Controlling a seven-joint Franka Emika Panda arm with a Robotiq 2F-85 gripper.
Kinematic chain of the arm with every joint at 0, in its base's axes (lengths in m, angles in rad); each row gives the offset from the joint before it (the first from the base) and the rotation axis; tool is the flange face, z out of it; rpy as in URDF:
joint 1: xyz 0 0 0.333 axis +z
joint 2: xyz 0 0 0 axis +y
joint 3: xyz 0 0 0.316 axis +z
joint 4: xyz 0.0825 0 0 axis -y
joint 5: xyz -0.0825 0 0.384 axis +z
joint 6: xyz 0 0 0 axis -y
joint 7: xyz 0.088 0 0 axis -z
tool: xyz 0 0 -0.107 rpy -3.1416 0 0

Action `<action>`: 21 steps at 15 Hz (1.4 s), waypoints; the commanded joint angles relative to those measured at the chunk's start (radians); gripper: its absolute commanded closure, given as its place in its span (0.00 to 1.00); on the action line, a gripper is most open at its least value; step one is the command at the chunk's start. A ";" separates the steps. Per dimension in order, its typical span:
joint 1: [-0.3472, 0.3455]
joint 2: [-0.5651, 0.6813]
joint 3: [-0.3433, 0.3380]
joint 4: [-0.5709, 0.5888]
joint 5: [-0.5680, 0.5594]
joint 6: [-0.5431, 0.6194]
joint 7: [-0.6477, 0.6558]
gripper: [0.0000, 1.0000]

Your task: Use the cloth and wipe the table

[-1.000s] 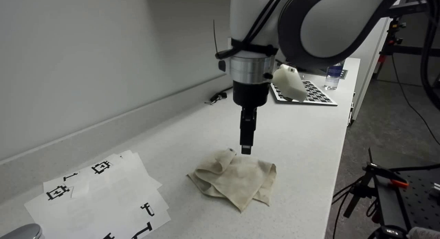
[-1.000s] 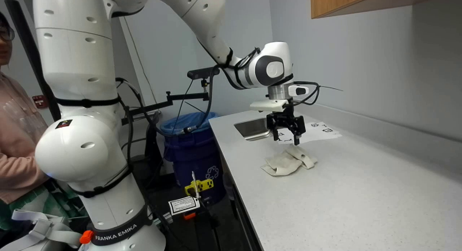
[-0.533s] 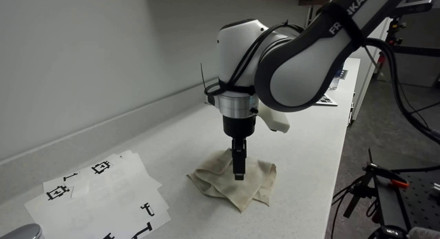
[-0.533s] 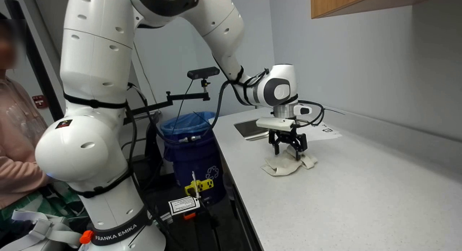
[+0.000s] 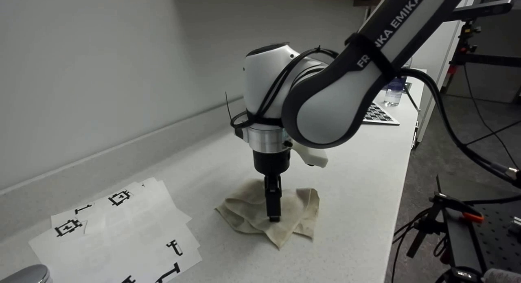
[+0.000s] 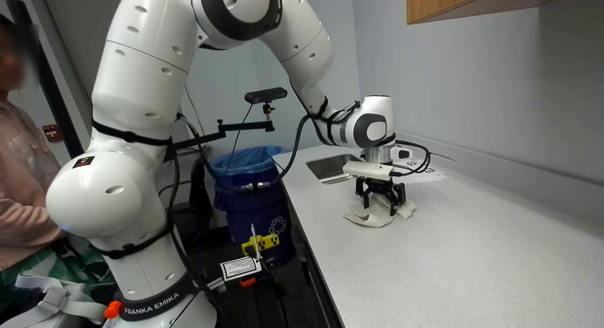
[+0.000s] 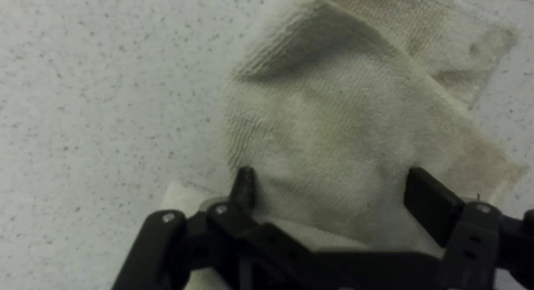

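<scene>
Dipping lower than a moment ago, my end effector (image 7: pixel 331 174) | fingers (image 7: pixel 431 206) apart | cloth (image 5: pixel 296 206) shifted slightly, lying right beneath and between them

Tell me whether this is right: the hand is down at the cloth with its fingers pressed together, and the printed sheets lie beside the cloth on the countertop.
The fingers are not pressed together: the wrist view shows them spread apart, with cloth between them. The rest holds: the hand is down at the cloth, and the printed sheets lie beside it on the countertop.
</scene>
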 commanded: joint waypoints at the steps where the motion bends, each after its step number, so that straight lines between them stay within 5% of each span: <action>1: 0.001 0.039 0.008 0.052 0.004 -0.002 -0.019 0.38; 9: 0.009 0.001 0.009 0.053 0.003 0.015 -0.004 0.98; 21: 0.070 0.052 -0.032 0.291 -0.065 0.012 0.041 0.98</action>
